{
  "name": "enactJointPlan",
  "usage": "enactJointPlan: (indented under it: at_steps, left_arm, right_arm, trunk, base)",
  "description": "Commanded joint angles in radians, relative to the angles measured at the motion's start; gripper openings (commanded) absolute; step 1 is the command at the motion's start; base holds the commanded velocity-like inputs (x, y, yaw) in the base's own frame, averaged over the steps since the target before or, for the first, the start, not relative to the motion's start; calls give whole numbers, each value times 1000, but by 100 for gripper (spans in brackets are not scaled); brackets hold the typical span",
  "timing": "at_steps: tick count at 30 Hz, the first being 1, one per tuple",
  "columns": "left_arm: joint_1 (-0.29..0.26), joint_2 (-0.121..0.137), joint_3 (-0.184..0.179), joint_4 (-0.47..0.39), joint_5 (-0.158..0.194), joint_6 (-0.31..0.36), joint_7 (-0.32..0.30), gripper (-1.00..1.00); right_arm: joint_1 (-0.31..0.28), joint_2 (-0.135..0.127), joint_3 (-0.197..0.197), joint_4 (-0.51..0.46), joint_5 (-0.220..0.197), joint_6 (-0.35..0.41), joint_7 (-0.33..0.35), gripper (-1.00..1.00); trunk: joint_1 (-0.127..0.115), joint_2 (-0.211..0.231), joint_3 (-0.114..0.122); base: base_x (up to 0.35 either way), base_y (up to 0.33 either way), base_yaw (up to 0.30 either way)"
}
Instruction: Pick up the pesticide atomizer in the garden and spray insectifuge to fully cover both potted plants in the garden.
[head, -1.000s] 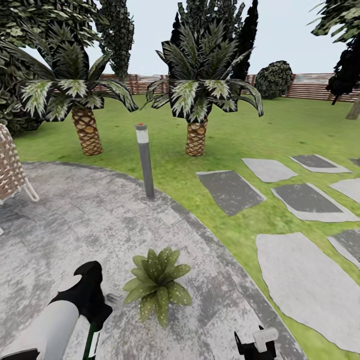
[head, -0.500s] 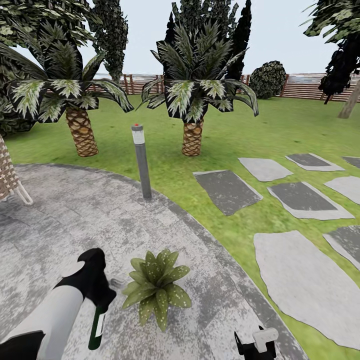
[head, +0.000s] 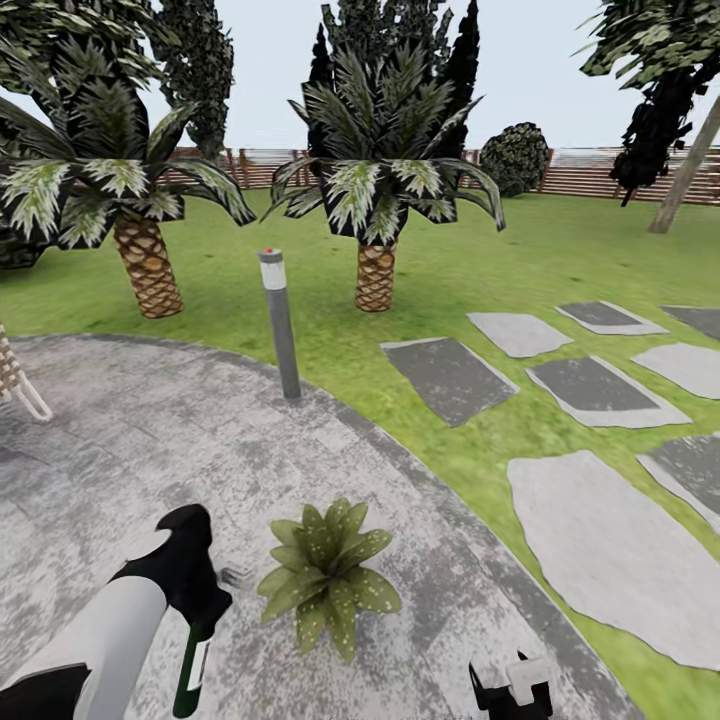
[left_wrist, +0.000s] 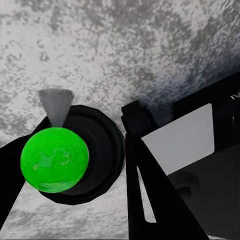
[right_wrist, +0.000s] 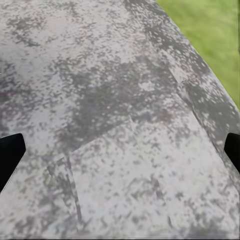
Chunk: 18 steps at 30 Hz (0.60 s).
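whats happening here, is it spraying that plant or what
The robot stands on the stone patio with the atomizer held in its left gripper, its green stem hanging just beside a small potted plant. A grey cone of spray is visible, so it is spraying. The right gripper is open over bare paving, holding nothing.

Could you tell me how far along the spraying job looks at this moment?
Picked up, it appears: the left gripper is shut on the pesticide atomizer, its green top close in the left wrist view. One potted plant sits beside it on the patio. Spray is visible; covering both plants looks left. The right gripper is open.
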Motion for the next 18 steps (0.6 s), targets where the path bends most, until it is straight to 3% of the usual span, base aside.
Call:
enactJointPlan:
  at_steps: [1, 5, 10, 18]
  left_arm:
    - [0, -1, 6, 0, -9, 10, -9, -100]
    - [2, -4, 5, 3, -9, 10, -9, -100]
    - [7, -3, 5, 83, -13, 8, 1, -100]
    - [1, -10, 5, 79, -11, 9, 2, -100]
  right_arm:
    - [-1, 0, -5, 1, 6, -4, 0, 100]
    - [-1, 0, -5, 1, 6, -3, 1, 100]
    - [-1, 0, -5, 1, 6, -3, 0, 100]
    - [-1, 0, -5, 1, 6, -3, 0, 100]
  trunk:
    - [0, 0, -1]
    - [0, 0, -1]
    - [0, 0, -1]
    - [0, 0, -1]
  base:
    - [-60, 303, -261]
    - [-84, 304, -263]
    - [-88, 274, -259]
    - [-8, 28, -30]
